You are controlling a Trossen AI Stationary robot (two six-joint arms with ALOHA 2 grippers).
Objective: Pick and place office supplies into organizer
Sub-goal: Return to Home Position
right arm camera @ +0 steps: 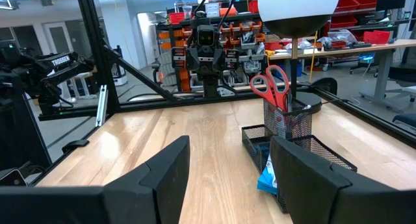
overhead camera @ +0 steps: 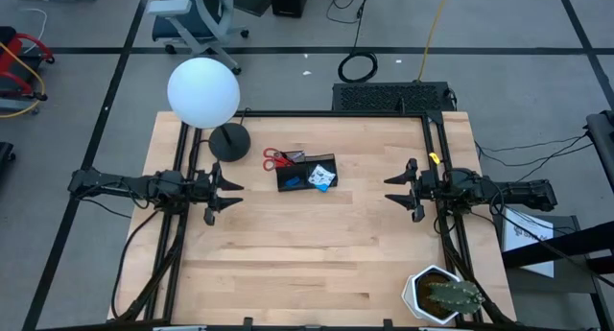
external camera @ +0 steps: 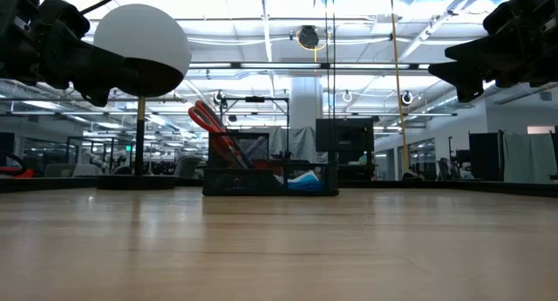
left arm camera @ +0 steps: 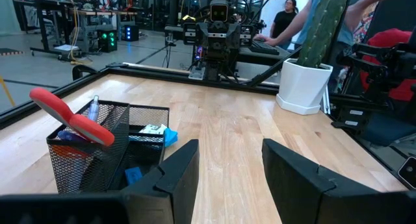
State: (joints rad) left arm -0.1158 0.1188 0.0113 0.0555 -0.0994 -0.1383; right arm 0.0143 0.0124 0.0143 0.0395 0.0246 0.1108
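The black mesh organizer (overhead camera: 307, 172) stands on the table's far middle part. Red-handled scissors (overhead camera: 278, 158) stick up out of its taller section (left arm camera: 81, 152), handles on top (right arm camera: 273, 84). A bright blue pad (overhead camera: 320, 179) and small blue pieces (left arm camera: 133, 175) lie in its lower compartments. My left gripper (overhead camera: 230, 191) hovers open at the table's left, pointing level toward the organizer. My right gripper (overhead camera: 395, 189) hovers open at the right, facing it. Both are empty, with a clear gap between the fingers in the wrist views.
A lamp with a white globe (overhead camera: 203, 91) and round black base (overhead camera: 229, 142) stands just left of the organizer. A potted cactus (overhead camera: 443, 296) sits at the near right corner. A black frame (overhead camera: 336, 113) borders the table's far side. People stand in the room beyond.
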